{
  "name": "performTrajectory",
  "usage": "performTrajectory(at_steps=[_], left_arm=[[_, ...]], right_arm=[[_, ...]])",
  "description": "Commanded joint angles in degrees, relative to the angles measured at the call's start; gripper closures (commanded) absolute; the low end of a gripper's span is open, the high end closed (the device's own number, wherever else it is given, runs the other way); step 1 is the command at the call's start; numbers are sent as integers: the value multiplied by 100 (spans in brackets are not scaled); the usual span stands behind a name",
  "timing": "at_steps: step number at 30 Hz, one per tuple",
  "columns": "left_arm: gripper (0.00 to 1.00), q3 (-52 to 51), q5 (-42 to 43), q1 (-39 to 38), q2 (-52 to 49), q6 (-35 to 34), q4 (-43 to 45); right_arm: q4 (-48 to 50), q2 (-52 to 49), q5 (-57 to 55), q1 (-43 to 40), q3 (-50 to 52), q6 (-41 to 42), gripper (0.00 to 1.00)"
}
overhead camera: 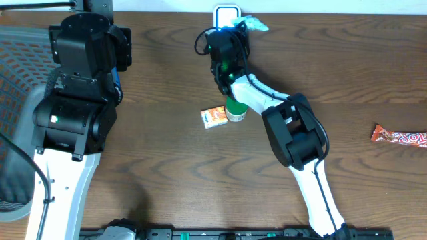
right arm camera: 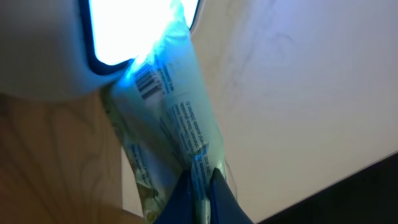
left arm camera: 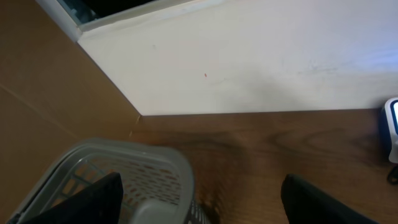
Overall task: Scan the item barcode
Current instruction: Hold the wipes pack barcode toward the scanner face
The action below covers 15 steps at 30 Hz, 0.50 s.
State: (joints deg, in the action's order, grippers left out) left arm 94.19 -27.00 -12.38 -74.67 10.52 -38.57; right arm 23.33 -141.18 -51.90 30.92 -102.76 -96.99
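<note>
nearby: box [overhead camera: 213, 117] just beside bottle [overhead camera: 235, 111]
hidden: bottle partly under right arm [overhead camera: 293, 137]
right gripper [right arm camera: 199, 193]: pinching packet [right arm camera: 168, 124] at scanner [right arm camera: 124, 31]
left gripper [left arm camera: 208, 202]: spread wide, empty

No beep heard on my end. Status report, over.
Left tool open, near the basket. Right tool shut on the packet, its barcode at the lit scanner. Nothing between them.

It looked like a lab bench rigged as a shop checkout: a lit scanner [overhead camera: 227, 13] stood at the wooden desk's [overhead camera: 167, 167] far edge, a grey basket [left arm camera: 124, 162] at its left edge, a snack bar [overhead camera: 399, 137] near its right edge.
</note>
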Motion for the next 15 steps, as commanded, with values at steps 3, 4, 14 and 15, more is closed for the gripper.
performTrajectory(at_steps=[3,4,14,15], left_arm=[[18,-28,-68,22,20,-24,-42],[18,-28,-68,22,20,-24,-44],[18,-28,-68,22,20,-24,-109],[18,-28,-68,22,20,-24,-109]], right_arm=[[-367,-232,184,114,-105,208,99],[-444,-234,188,120,-105,210,99],[-1375,-234,490,352,-105,575,99],[-1375,-234,509,363,-105,601,99]])
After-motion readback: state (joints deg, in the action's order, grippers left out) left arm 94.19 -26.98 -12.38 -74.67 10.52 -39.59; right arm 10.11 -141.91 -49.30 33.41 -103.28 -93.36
